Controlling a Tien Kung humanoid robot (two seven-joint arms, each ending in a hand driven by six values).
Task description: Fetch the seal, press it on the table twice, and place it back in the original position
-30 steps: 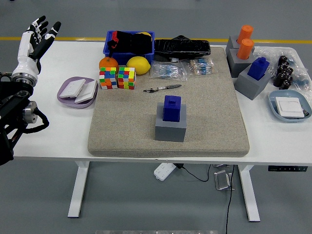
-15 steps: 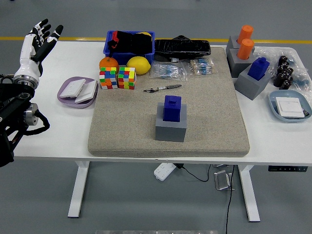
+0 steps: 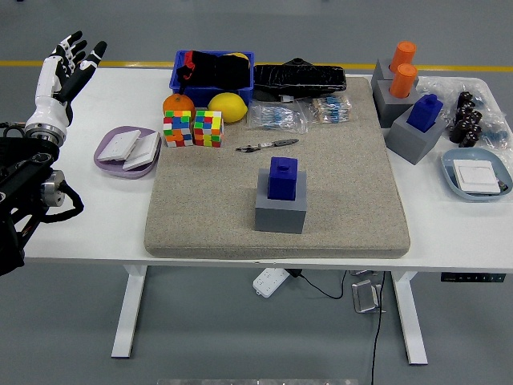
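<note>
Head view: the blue seal is seen upright on its grey base at mid-mat, untouched. The left hand is raised at the table's far left, fingers spread, nothing held. For a clean fetch, the seal should probably be approached from above and gripped across its sides.

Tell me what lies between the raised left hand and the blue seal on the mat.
The left hand is raised at the table's far left. Low between it and the blue seal lie the purple tray and two colour cubes; nothing tall blocks a reach over them.
</note>
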